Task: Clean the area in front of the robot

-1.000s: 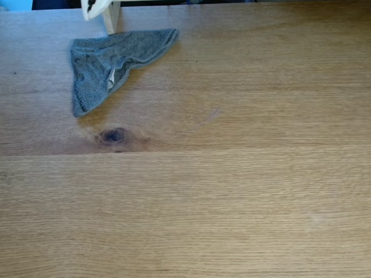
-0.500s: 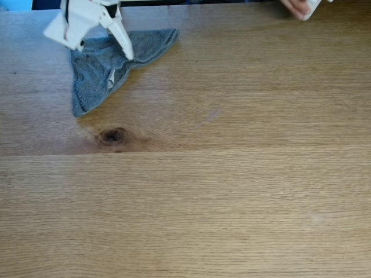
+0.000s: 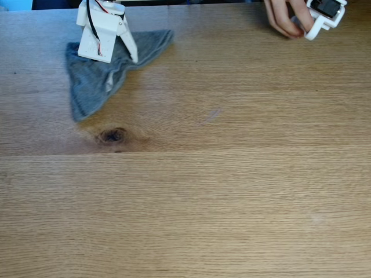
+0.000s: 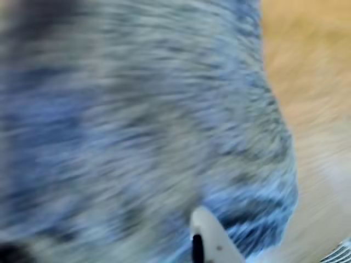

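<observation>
The robot's white arm [image 3: 99, 29] reaches in from the top left of the fixed view, with red and black wires on its block. Its gripper [image 3: 119, 57] is down on a grey terry cloth [image 3: 93, 84] that lies crumpled on the wooden tabletop [image 3: 232, 191]. One pointed white finger [image 3: 131, 49] slants onto the cloth's upper fold. How the jaws stand is not clear. The wrist view is blurred: the cloth [image 4: 137, 120] is very close, a white fingertip [image 4: 211, 241] rises from the bottom edge, and the wood [image 4: 318, 82] shows at the right.
A person's hand [image 3: 284, 17] at the top right holds a small white device [image 3: 326, 14] with a dark part. A dark oval knot [image 3: 113, 136] marks the wood just below the cloth. Plank seams run across the table.
The arm came down from the top edge onto the cloth, and the cloth shifted slightly left. The hand with the white device came further into view at the top right.
</observation>
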